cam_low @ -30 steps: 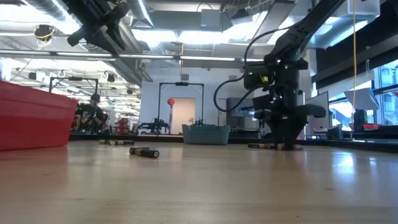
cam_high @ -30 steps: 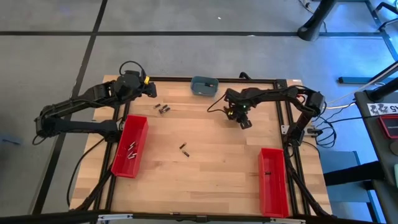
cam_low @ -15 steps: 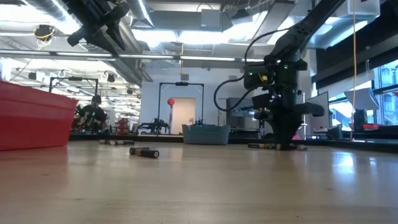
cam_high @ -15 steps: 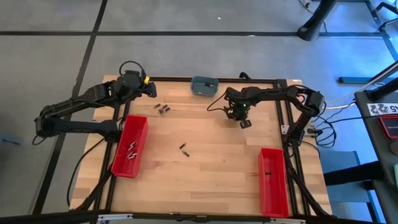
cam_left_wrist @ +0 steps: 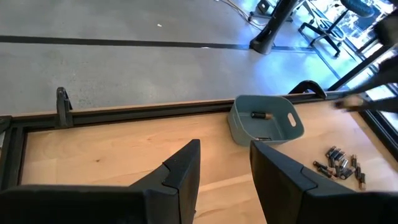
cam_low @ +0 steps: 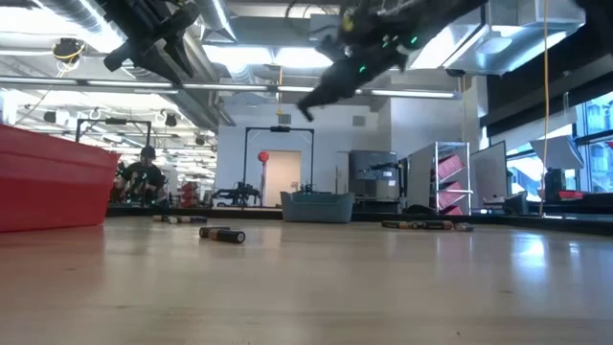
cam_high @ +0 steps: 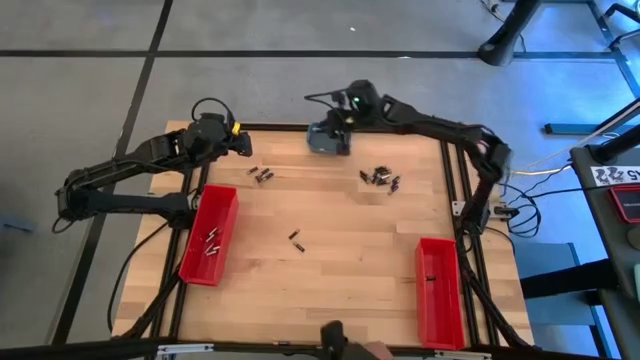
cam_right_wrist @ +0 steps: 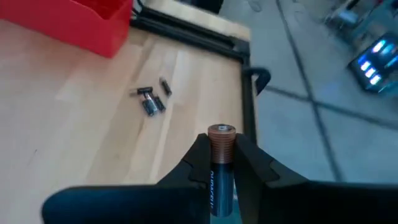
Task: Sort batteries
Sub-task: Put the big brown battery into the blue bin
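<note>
My right hand (cam_right_wrist: 219, 163) grips a dark copper-capped cylindrical battery (cam_right_wrist: 221, 140) over the grey-blue plastic dish (cam_high: 327, 138), top centre; my left hand (cam_left_wrist: 224, 168) waits open, upper left.

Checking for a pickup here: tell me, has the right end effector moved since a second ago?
Yes. In the high view the right end effector has left the battery pile and now sits over the grey-blue dish at the table's far edge, gripping a battery.
</note>
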You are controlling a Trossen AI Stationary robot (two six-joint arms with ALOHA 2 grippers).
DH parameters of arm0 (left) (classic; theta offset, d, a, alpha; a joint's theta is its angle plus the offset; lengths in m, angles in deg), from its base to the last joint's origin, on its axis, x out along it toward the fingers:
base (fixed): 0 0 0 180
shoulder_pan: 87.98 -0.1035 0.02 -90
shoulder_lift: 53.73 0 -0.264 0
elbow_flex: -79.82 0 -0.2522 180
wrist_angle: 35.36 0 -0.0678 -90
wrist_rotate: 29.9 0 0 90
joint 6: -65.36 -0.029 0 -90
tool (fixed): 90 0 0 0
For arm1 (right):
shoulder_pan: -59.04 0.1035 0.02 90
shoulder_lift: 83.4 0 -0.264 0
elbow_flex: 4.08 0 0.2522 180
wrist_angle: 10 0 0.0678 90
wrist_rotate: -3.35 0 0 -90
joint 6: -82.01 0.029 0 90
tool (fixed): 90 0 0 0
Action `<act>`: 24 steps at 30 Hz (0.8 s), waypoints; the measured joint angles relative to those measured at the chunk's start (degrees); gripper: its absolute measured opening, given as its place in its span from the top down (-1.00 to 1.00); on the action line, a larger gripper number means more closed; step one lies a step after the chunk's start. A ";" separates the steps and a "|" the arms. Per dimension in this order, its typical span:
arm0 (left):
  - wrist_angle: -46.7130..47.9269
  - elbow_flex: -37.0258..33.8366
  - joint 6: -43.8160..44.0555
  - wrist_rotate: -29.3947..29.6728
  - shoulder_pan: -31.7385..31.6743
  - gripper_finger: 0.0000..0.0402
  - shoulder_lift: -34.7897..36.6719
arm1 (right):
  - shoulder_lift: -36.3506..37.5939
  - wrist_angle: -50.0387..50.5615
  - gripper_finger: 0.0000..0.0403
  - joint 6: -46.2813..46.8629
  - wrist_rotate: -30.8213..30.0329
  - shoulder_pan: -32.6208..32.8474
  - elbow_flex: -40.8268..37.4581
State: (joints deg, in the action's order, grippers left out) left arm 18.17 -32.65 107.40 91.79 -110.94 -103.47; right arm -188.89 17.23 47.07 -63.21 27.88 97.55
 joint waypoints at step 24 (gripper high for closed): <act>-0.15 0.00 0.00 0.03 0.00 0.36 0.00 | -19.37 7.87 0.59 6.22 -12.94 0.37 6.76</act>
State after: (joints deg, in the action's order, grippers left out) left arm 18.02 -32.65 107.40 91.82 -110.94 -103.46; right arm -208.26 25.10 53.30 -76.15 28.25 104.31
